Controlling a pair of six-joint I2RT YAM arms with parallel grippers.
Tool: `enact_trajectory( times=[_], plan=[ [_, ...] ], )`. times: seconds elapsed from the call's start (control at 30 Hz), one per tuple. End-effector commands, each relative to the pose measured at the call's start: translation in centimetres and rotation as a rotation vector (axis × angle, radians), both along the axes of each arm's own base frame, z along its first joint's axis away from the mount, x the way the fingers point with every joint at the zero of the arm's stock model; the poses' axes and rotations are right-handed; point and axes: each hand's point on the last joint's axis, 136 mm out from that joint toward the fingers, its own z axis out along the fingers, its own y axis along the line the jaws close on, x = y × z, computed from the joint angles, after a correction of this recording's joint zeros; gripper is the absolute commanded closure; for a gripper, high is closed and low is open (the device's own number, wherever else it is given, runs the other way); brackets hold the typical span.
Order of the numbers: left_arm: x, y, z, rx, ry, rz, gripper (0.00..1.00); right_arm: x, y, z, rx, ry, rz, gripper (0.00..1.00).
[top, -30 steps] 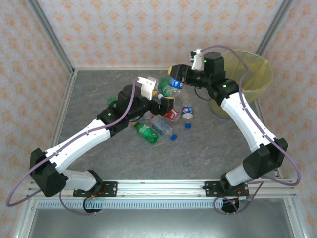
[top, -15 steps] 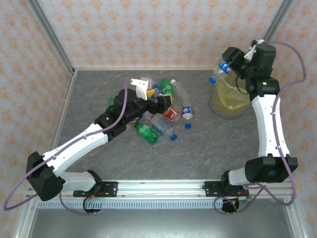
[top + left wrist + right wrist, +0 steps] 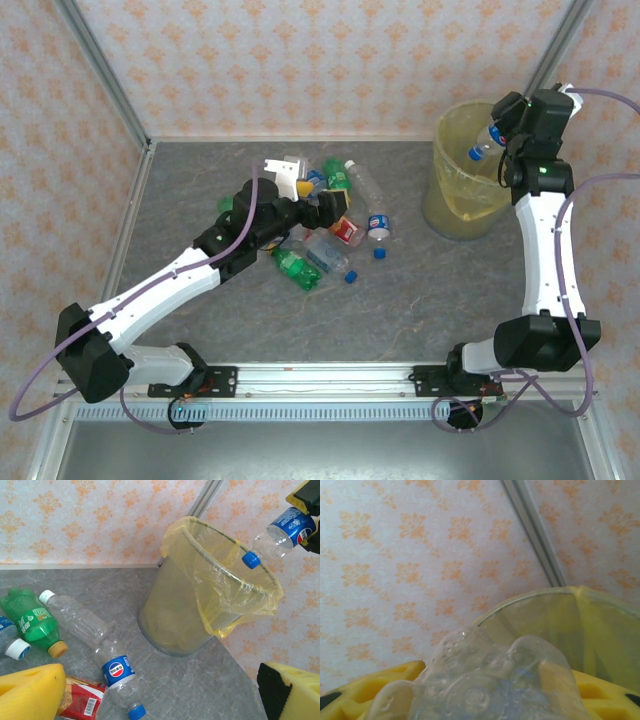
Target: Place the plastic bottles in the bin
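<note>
My right tool point(image 3: 507, 112) is closed on a bottle point(image 3: 487, 136) near its base, holding it above the bin point(image 3: 447, 205) at the tabletop's far right corner. The bottle's long axis tilts down and left, with the cap lowest over the opening, so I judge a plain release should drop it in. The right arm stands tall and reaches over the rim, while my left tool point(image 3: 320, 195) hangs open over the other bottles point(image 3: 335, 240) mid-tabletop.
</note>
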Motion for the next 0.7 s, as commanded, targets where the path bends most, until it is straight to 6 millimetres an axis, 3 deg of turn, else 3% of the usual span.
enact_trajectory(
  times=[0.0,0.07,0.13,0.2,0.37,0.67],
  plan=[
    [0.2,0.8,1.6,-0.029,-0.012,0.039,0.01,0.9,-1.5,-0.7,-0.053,0.01,-0.061,0.5],
    [0.3,1.0,1.5,-0.015,-0.006,0.052,0.01,1.2,-1.3,-1.1,-0.046,0.016,-0.045,0.43],
    [0.5,1.1,1.3,0.004,-0.001,0.064,0.01,1.4,-1.0,-1.3,-0.045,0.022,-0.03,0.28],
    [0.8,1.2,1.3,0.013,0.003,0.077,0.01,1.5,-0.7,-1.5,-0.05,0.032,-0.009,0.01],
    [1.5,1.2,0.8,0.032,0.022,0.098,0.01,0.8,-0.5,-1.2,-0.064,0.044,0.004,0.0],
    [3.6,0.9,-2.0,0.102,0.097,0.159,0.01,-0.9,1.1,0.4,-0.075,0.015,0.086,0.0]
  ],
)
